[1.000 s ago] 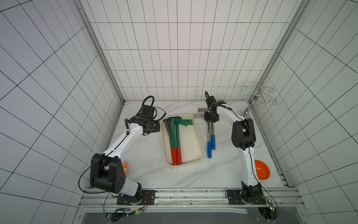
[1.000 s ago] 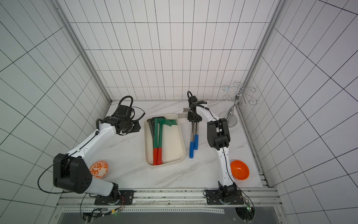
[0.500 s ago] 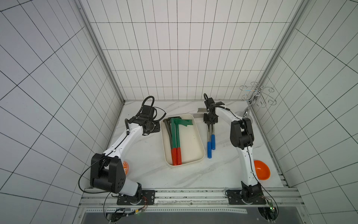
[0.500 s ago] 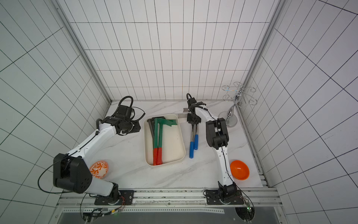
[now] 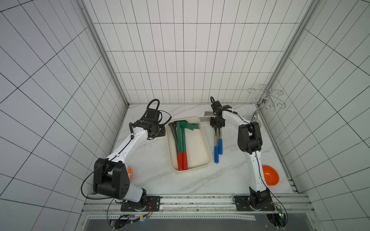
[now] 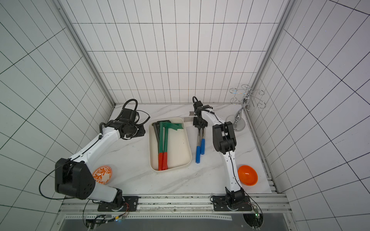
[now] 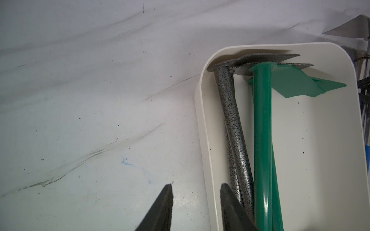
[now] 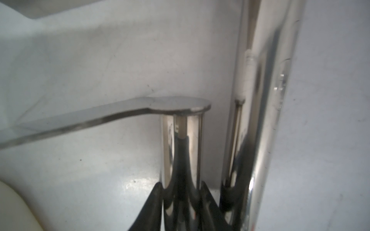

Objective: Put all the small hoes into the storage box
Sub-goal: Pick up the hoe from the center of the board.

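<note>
Nearest, the orange bowl (image 5: pixel 270 178) sits at the front of the tabletop (image 5: pixel 152 176), out of play. Further in, the storage box (image 5: pixel 197 148) holds green hoes (image 5: pixel 183 140) and grey hoes (image 7: pixel 230 120) along one side; its other half is bare. Just beside its wall, two blue-handled hoes lie side by side. The right end effector (image 8: pixel 181 185) is pressed onto the chrome shaft of the small hoe (image 8: pixel 181 144), close under the blade, with the neighbouring hoe (image 8: pixel 260 120) just beside it. Best to lift straight up so the neighbour is not dragged, expect the long handle to droop, then lay it parallel in the bare half. The left end effector (image 7: pixel 196 185) is spread and empty, by the box's far end.
</note>
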`<state>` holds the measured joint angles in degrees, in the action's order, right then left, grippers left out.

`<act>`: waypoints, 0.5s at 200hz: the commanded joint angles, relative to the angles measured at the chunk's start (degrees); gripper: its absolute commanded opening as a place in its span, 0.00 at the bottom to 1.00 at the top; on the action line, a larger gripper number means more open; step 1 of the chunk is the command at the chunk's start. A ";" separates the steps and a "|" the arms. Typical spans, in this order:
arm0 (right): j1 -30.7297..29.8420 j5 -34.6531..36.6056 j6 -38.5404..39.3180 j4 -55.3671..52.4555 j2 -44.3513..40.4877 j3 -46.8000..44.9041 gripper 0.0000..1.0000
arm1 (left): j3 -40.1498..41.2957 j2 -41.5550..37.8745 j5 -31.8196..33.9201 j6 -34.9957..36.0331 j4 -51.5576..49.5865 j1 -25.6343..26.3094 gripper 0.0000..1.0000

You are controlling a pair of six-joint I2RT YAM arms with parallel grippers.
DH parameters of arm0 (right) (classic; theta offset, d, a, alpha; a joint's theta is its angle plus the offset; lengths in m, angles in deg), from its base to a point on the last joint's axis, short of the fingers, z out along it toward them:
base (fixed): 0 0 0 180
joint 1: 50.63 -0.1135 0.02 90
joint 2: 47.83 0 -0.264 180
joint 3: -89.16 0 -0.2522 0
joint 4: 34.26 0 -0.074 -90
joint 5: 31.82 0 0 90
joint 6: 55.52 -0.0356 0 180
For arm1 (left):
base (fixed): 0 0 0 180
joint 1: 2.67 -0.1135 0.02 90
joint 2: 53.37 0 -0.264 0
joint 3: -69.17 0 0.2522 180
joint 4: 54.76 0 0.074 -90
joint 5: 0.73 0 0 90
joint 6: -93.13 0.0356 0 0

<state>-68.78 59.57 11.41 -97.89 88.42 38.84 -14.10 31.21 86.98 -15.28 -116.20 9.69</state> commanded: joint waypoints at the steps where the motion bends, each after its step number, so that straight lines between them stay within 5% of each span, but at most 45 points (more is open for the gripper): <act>1: -0.50 0.72 -0.04 -1.29 0.42 5.43 0.31 | -0.42 -0.24 -0.26 0.30 0.83 -0.15 0.42; 100: -0.56 0.70 0.39 -1.29 -2.24 5.22 0.19 | -0.71 -1.27 -0.70 -0.22 -0.13 -0.14 0.42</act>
<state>-68.78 59.55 11.47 -97.91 88.40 38.84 -14.10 31.21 86.59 -15.30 -116.31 9.69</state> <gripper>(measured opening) 0.247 0.422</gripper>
